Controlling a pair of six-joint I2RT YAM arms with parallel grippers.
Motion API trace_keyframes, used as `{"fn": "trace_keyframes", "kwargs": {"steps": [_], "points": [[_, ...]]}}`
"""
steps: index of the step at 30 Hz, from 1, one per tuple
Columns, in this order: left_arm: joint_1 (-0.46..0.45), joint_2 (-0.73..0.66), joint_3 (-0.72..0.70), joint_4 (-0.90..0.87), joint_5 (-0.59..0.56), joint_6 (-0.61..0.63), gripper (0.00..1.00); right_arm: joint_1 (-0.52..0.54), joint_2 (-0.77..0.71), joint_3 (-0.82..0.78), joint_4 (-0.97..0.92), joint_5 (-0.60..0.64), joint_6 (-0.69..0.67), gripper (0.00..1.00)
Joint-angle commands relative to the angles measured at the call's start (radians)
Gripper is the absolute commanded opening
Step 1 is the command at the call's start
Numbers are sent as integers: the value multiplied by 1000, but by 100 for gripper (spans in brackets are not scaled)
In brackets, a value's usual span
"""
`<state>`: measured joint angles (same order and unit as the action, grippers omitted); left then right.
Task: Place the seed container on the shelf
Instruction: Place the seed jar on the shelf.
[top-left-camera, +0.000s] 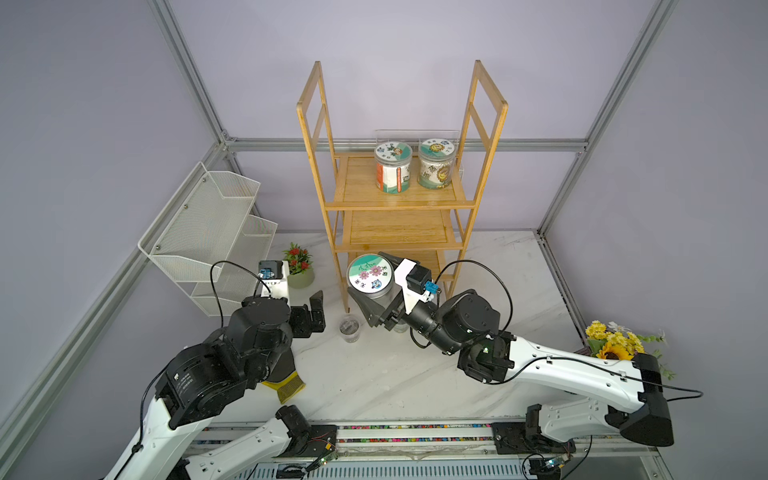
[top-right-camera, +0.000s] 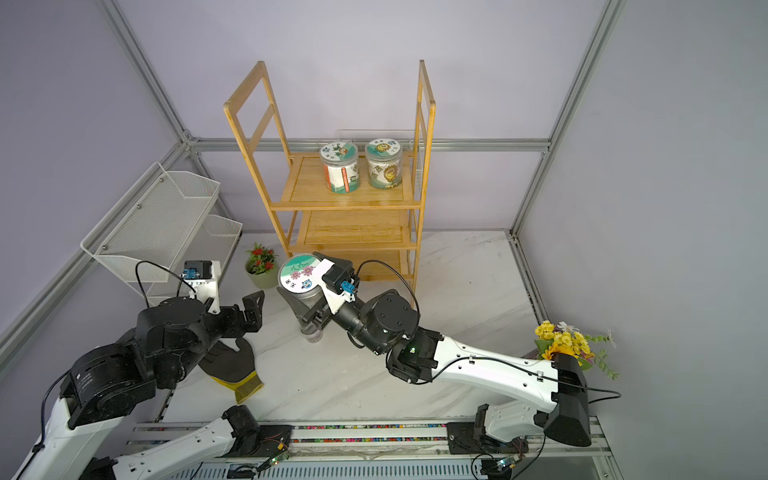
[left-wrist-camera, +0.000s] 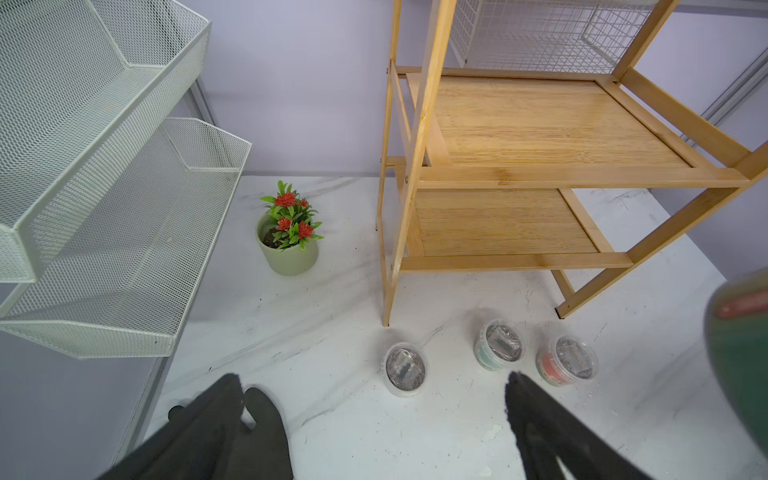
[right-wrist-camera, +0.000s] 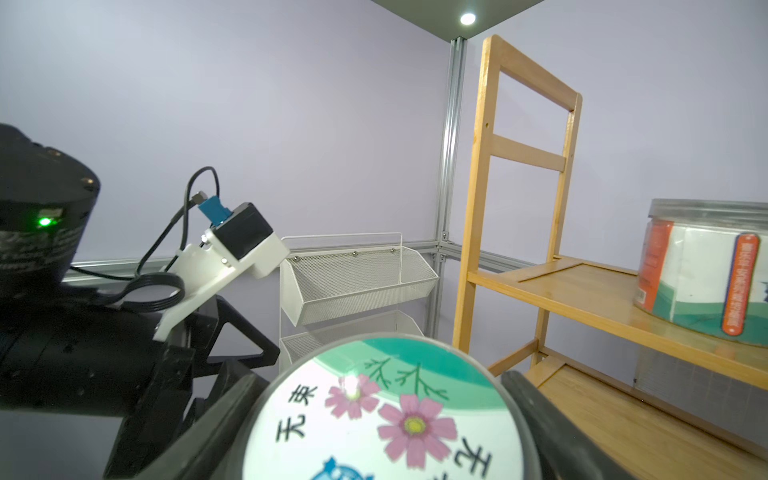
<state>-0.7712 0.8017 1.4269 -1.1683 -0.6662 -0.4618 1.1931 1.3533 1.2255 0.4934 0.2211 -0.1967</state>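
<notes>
The right tool (top-left-camera: 376, 286) is clamped on the seed jar (top-left-camera: 369, 275), lid up, held off the table (top-left-camera: 374, 374) just before the shelf (top-left-camera: 399, 203) and below its top tier. The lid hides what is inside. On the top tier stand two labelled jars (top-left-camera: 393, 166), side by side. The left tool (left-wrist-camera: 376, 390) hangs with its jaws apart and empty. Before it, three tubs (left-wrist-camera: 500, 344) with dark contents stand on the table. A pot (left-wrist-camera: 289, 253) holds red flowers.
</notes>
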Motion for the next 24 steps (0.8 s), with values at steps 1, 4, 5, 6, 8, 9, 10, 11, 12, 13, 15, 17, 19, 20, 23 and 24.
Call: {"fn": "trace_keyframes", "kwargs": {"steps": [1,4,5,6,8,9,10,11,12,13,15,17,19,20,23,24], "points": [[14,-11,23,21,-32,-17,100,-25,13,71,44,19,-9,38],[18,-12,25,16,-32,-22,100,-41,41,122,41,15,-17,38],[18,-15,22,18,-30,-26,100,-45,50,142,37,14,-21,38],[18,-16,18,20,-29,-29,100,-53,64,167,26,11,-25,38],[18,-18,13,17,-23,-33,100,-63,92,212,8,7,-36,38],[19,-17,11,14,-19,-38,100,-70,104,234,5,6,-42,38],[19,-16,9,12,-15,-41,100,-78,119,256,-2,10,-44,39],[19,-16,8,11,-13,-45,100,-89,132,276,-13,9,-48,38],[20,-18,7,9,-7,-49,99,-98,147,303,-26,8,-54,38],[20,-16,7,8,-2,-50,100,-109,161,329,-34,4,-58,39],[19,-14,5,4,1,-57,99,-126,192,379,-47,-8,-58,39],[20,-12,0,5,9,-61,99,-140,228,444,-71,-19,-59,39],[20,-8,-2,4,18,-65,100,-159,272,509,-97,-33,-57,39],[20,-7,-4,3,20,-69,99,-168,292,539,-115,-39,-54,39],[19,-12,-18,7,33,-76,100,-183,359,643,-169,-43,-58,39],[19,-14,-19,8,37,-78,100,-188,379,674,-181,-45,-58,38]]}}
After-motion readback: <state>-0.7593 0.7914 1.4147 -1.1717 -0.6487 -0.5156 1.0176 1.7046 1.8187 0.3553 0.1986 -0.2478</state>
